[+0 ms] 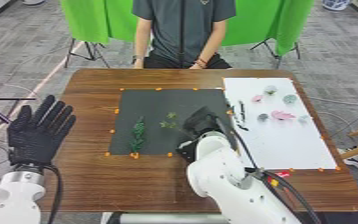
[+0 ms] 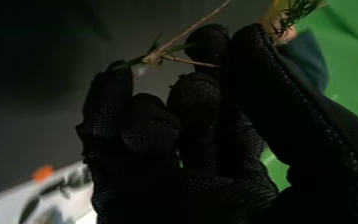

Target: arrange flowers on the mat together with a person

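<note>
My right hand is over the right part of the dark mat. In the right wrist view the right hand has curled fingers, with the thumb and a finger pinching a thin side stem of a green sprig. Small green sprigs show just left of that hand in the head view. A long leafy green stem lies upright along the mat's left part. My left hand is open, fingers straight, beside the table's left edge.
On the white sheet at the right lie pink flowers, pale green blooms, a greyish bloom and a dark leafy stem. Orange markers line the mats' edges on the brown table.
</note>
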`<state>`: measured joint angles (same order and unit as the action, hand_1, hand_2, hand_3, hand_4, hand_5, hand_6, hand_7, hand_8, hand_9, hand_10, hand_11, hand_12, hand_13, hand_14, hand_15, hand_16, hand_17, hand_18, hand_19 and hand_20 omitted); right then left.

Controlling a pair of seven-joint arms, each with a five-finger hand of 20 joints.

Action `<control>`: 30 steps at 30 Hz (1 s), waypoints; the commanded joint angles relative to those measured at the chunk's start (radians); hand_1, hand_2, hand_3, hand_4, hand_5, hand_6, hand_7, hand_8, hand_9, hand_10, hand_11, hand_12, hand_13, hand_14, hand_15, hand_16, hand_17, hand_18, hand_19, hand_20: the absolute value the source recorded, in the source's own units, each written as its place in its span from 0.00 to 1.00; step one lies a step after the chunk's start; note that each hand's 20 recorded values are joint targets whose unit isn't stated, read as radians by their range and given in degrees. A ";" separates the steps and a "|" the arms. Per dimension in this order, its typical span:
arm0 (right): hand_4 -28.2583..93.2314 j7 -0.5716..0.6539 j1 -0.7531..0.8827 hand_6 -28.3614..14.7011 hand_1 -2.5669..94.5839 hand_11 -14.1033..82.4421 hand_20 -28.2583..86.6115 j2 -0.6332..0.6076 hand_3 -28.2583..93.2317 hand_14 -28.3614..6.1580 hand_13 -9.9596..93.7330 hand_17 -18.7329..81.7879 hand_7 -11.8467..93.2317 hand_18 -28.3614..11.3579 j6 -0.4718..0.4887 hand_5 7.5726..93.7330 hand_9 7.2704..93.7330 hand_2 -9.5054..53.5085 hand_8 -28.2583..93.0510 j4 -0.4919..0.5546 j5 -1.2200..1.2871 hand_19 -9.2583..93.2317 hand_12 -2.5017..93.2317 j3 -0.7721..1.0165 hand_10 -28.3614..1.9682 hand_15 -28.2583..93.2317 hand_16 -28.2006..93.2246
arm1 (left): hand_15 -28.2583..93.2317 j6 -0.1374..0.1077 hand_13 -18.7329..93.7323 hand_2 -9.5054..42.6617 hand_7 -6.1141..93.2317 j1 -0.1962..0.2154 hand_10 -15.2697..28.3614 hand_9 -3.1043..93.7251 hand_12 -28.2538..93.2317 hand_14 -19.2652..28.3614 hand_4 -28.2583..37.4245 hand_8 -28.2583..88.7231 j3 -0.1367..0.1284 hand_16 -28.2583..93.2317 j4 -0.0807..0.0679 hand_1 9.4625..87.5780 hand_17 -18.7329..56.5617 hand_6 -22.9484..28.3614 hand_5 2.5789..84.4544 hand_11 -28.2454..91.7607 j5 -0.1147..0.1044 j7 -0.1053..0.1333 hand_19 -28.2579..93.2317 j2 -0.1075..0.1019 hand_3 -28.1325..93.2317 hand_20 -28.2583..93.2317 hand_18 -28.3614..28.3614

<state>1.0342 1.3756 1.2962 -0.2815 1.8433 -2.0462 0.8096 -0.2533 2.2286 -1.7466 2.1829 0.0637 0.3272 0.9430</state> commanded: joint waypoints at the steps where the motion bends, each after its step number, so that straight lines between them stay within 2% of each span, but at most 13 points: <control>1: 0.06 0.038 -0.038 0.57 0.58 0.72 0.48 0.058 0.85 0.24 0.71 0.52 0.54 0.00 0.031 0.76 0.73 0.00 0.37 -0.050 0.006 0.96 0.65 -0.058 0.44 0.88 0.63 | 0.39 -0.004 0.42 0.45 0.15 -0.010 0.66 0.41 0.27 0.66 0.00 0.16 0.019 0.18 -0.012 0.21 0.23 0.60 0.50 0.37 -0.015 -0.006 0.42 -0.009 0.83 0.31 0.68; 4: 0.06 0.048 -0.032 0.57 0.58 0.72 0.48 0.068 0.85 0.24 0.71 0.52 0.54 0.00 0.031 0.75 0.73 0.00 0.37 -0.052 0.006 0.96 0.65 -0.071 0.44 0.89 0.63 | 0.39 -0.003 0.42 0.45 0.14 -0.019 0.66 0.41 0.27 0.66 0.00 0.16 0.032 0.18 -0.017 0.21 0.23 0.60 0.50 0.37 -0.019 -0.011 0.42 -0.012 0.83 0.31 0.68; 7: 0.06 0.034 -0.028 0.54 0.55 0.72 0.47 0.054 0.84 0.22 0.70 0.52 0.52 0.00 0.033 0.72 0.72 0.00 0.36 -0.033 0.022 0.96 0.65 -0.080 0.41 0.88 0.64 | 0.39 0.014 0.42 0.45 0.15 -0.026 0.66 0.41 0.27 0.66 0.00 0.16 0.041 0.18 -0.023 0.21 0.23 0.60 0.50 0.38 -0.038 -0.010 0.42 -0.009 0.83 0.31 0.68; 9: 0.06 0.026 -0.028 0.53 0.54 0.74 0.47 0.049 0.83 0.21 0.69 0.51 0.52 0.00 0.019 0.69 0.70 0.00 0.35 -0.026 0.018 0.96 0.63 -0.082 0.39 0.88 0.63 | 0.39 0.010 0.42 0.45 0.15 -0.020 0.66 0.41 0.27 0.66 0.00 0.16 0.039 0.18 -0.022 0.21 0.23 0.60 0.50 0.38 -0.028 -0.009 0.42 -0.007 0.83 0.31 0.68; 11: 0.06 0.024 -0.030 0.51 0.53 0.74 0.46 0.044 0.83 0.20 0.68 0.50 0.52 0.00 0.010 0.65 0.69 0.00 0.33 -0.018 0.022 0.96 0.61 -0.080 0.38 0.89 0.63 | 0.39 0.009 0.42 0.45 0.15 -0.022 0.66 0.41 0.27 0.66 0.00 0.16 0.038 0.18 -0.024 0.21 0.23 0.60 0.50 0.38 -0.035 -0.008 0.42 -0.005 0.83 0.31 0.68; 15: 0.06 0.011 -0.025 0.47 0.50 0.75 0.45 0.034 0.85 0.19 0.68 0.50 0.45 0.00 0.006 0.65 0.68 0.00 0.32 -0.007 0.010 0.97 0.59 -0.077 0.36 0.89 0.62 | 0.39 0.018 0.42 0.44 0.15 -0.016 0.66 0.41 0.27 0.66 0.00 0.16 0.034 0.18 -0.025 0.22 0.23 0.60 0.50 0.38 -0.033 -0.007 0.42 -0.002 0.83 0.31 0.68; 18: 0.06 0.008 -0.019 0.44 0.49 0.75 0.44 0.028 0.86 0.19 0.68 0.50 0.38 0.00 -0.006 0.65 0.68 0.00 0.26 0.005 0.024 0.97 0.59 -0.067 0.36 0.89 0.62 | 0.39 0.020 0.42 0.43 0.15 -0.022 0.66 0.41 0.28 0.66 0.00 0.16 0.037 0.18 -0.028 0.22 0.23 0.60 0.50 0.38 -0.032 -0.011 0.42 0.000 0.83 0.31 0.68; 19: 0.06 0.002 -0.015 0.43 0.49 0.75 0.44 0.024 0.86 0.19 0.68 0.50 0.37 0.00 -0.014 0.65 0.68 0.00 0.17 0.013 0.027 0.97 0.59 -0.062 0.36 0.89 0.62 | 0.39 0.022 0.42 0.42 0.15 -0.023 0.66 0.41 0.28 0.66 0.00 0.16 0.038 0.18 -0.030 0.23 0.23 0.60 0.50 0.38 -0.032 -0.012 0.42 0.000 0.83 0.31 0.68; 20: 0.06 -0.005 -0.010 0.42 0.49 0.75 0.44 0.019 0.86 0.19 0.68 0.50 0.36 0.00 -0.021 0.64 0.68 0.00 0.16 0.021 0.028 0.97 0.59 -0.060 0.36 0.89 0.62 | 0.39 0.023 0.42 0.42 0.15 -0.018 0.66 0.41 0.28 0.66 0.00 0.16 0.037 0.18 -0.028 0.23 0.23 0.60 0.50 0.38 -0.032 -0.010 0.42 0.002 0.83 0.31 0.68; 27: 0.06 -0.027 0.012 0.41 0.48 0.75 0.44 -0.008 0.86 0.21 0.69 0.50 0.28 0.00 -0.031 0.64 0.70 0.00 0.14 0.068 0.046 0.98 0.56 -0.040 0.36 0.89 0.62 | 0.39 0.026 0.42 0.42 0.15 -0.020 0.66 0.41 0.28 0.66 0.00 0.16 0.037 0.18 -0.031 0.23 0.23 0.60 0.50 0.38 -0.032 -0.013 0.42 0.009 0.83 0.31 0.68; 30: 0.06 -0.031 0.027 0.41 0.47 0.75 0.44 -0.019 0.87 0.21 0.70 0.51 0.24 0.00 -0.002 0.65 0.71 0.00 0.14 0.098 0.074 0.98 0.55 -0.030 0.36 0.89 0.62 | 0.39 0.025 0.42 0.43 0.15 -0.017 0.66 0.41 0.28 0.66 0.00 0.16 0.035 0.18 -0.031 0.23 0.23 0.60 0.50 0.38 -0.035 -0.012 0.42 0.013 0.83 0.31 0.68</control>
<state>1.0204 1.3769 1.3043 -0.2953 1.8871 -2.0004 0.7635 -0.2380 2.2018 -1.7117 2.1595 0.0359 0.3255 0.9382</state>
